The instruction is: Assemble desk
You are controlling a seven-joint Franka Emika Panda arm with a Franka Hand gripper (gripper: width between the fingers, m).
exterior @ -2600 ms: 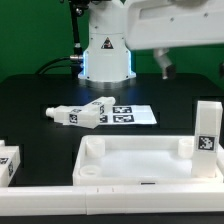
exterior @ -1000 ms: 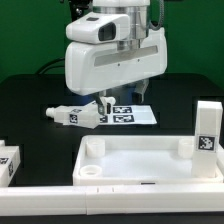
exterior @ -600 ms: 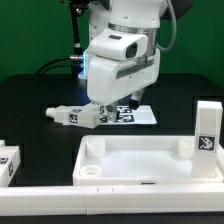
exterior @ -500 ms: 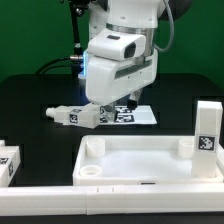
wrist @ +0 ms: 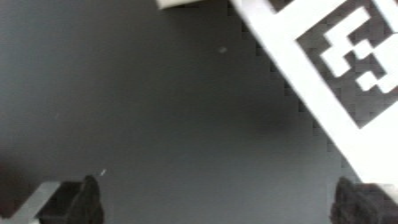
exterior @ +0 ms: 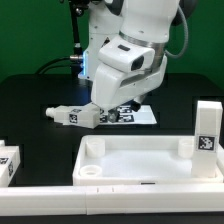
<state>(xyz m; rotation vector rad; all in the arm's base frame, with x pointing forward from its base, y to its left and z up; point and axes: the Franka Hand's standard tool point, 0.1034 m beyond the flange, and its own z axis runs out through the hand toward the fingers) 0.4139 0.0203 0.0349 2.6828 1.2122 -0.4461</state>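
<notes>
Lowered and tilted from where it stood high at the back, the Panda arm (exterior: 128,62) now leans over the table. The tabletop panel (exterior: 140,160) lies untouched in front. Two loose legs (exterior: 76,115) lie beside the marker board (exterior: 140,114), so a leg pickup looks to be starting. The gripper (wrist: 217,203) is spread wide, with nothing between its jaws. From outside the fingertips show below the hand, and the wrist view's tagged white surface (wrist: 338,50) is cropped and cannot be identified.
</notes>
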